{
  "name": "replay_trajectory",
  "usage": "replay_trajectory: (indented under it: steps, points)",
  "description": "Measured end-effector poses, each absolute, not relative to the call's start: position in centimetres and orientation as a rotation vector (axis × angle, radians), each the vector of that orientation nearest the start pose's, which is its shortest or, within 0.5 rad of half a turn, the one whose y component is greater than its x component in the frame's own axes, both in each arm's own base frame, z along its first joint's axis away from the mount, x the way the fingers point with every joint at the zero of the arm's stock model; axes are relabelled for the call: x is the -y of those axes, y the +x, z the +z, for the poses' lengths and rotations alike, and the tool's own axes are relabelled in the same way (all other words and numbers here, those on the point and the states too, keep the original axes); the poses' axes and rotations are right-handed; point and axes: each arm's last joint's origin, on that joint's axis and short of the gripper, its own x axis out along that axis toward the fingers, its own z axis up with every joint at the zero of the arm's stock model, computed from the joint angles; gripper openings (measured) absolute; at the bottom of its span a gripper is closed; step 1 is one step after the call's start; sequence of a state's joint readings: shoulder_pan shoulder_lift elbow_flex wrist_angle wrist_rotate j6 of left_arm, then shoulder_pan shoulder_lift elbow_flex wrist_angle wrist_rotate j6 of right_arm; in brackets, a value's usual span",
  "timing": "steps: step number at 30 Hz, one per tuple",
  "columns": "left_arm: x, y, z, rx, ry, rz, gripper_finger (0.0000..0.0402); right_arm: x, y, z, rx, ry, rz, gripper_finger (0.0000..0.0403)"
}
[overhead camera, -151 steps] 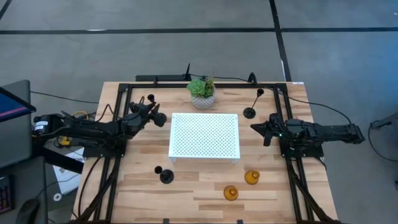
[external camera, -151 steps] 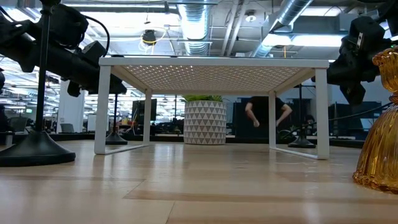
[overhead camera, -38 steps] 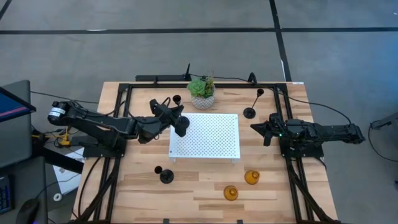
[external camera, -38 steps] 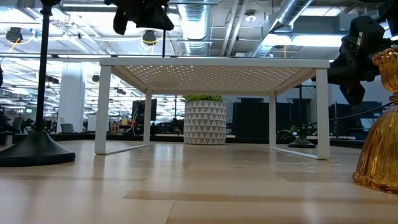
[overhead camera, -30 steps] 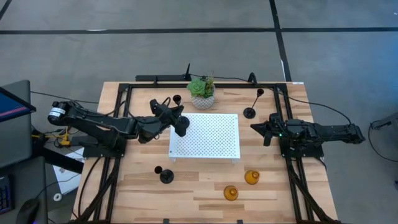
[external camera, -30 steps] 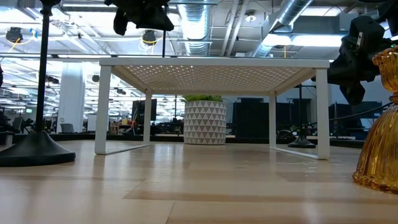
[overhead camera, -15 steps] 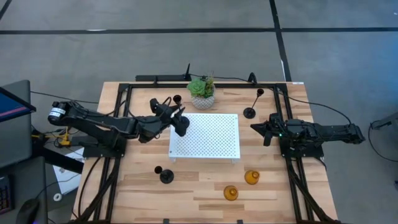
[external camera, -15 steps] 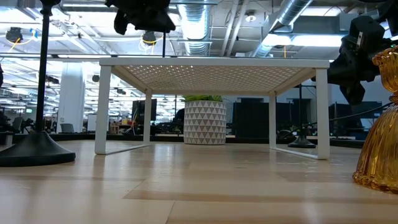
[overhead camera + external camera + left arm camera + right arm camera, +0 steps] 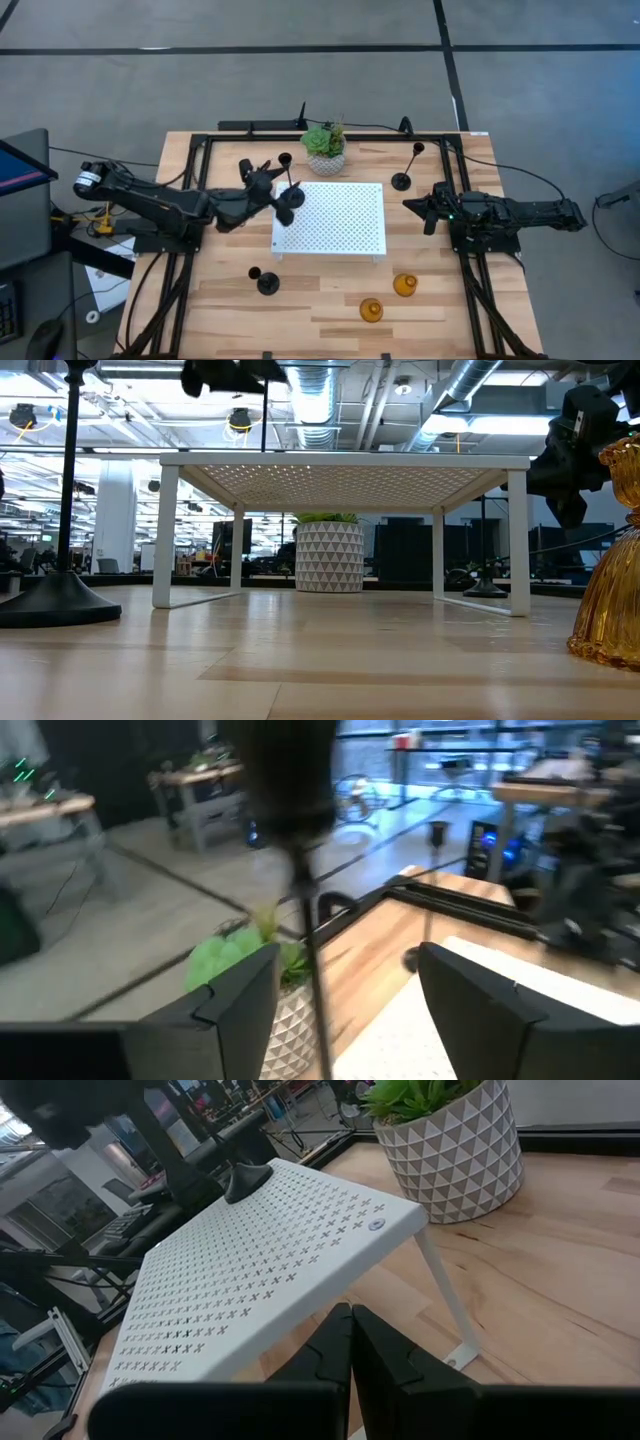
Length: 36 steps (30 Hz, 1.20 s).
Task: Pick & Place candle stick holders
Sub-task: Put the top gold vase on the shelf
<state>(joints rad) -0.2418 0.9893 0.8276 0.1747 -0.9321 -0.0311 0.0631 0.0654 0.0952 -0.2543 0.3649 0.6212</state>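
One tall thin-stemmed black candle holder [image 9: 289,192] stands on the white perforated metal shelf [image 9: 335,225] — left gripper [image 9: 272,190] spread around its stem. Four holders left on the table; right gripper [image 9: 424,212] waits, fingers pressed together.

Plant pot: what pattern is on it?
White and grey triangles on the plant pot; the right wrist view shows it best.

High view: overhead, straight down on the whole counter [image 9: 230,300]. Low view: counter level, close, facing across under the white rack [image 9: 345,460]. Wrist views: forward along each arm. All four share the rack and potted plant [image 9: 325,147].
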Motion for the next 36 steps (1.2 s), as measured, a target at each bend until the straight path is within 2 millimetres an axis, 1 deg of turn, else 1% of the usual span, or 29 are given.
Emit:
replay_trajectory:
  steps: [4,7,13,18,24,27,31,33,36]
  points:
    - [3.8,19.5,35.5,0.061,-0.058,0.629,0.0238,0.5,9.3,16.7,-0.119,0.566,-0.358,0.0000]
    - [4.6,18.4,36.0,0.058,-0.024,0.577,0.0226,0.5,9.3,16.7,-0.118,0.566,-0.359,0.0000]
    - [5.5,15.7,36.4,0.009,0.074,0.606,0.0193,0.5,9.3,16.7,-0.118,0.566,-0.359,0.0000]
    - [5.8,13.7,36.5,-0.018,0.102,0.601,0.0150,0.5,9.2,16.7,-0.118,0.566,-0.359,0.0000]
    - [6.1,12.7,36.8,-0.002,0.086,0.546,0.0084,0.5,9.3,16.7,-0.118,0.565,-0.360,0.0000]
    - [6.3,12.1,36.9,-0.006,0.119,0.513,0.0054,0.5,9.2,16.7,-0.118,0.565,-0.360,0.0000]
    - [6.3,10.9,37.0,-0.009,0.149,0.449,0.0015,0.5,9.2,16.6,-0.128,0.561,-0.363,0.0000]
    - [6.2,10.3,36.9,-0.016,0.157,0.418,0.0005,0.5,9.2,16.6,-0.134,0.560,-0.366,0.0000]
    - [6.1,9.5,36.6,-0.021,0.119,0.347,0.0007,0.5,9.2,16.6,-0.135,0.559,-0.366,0.0000]
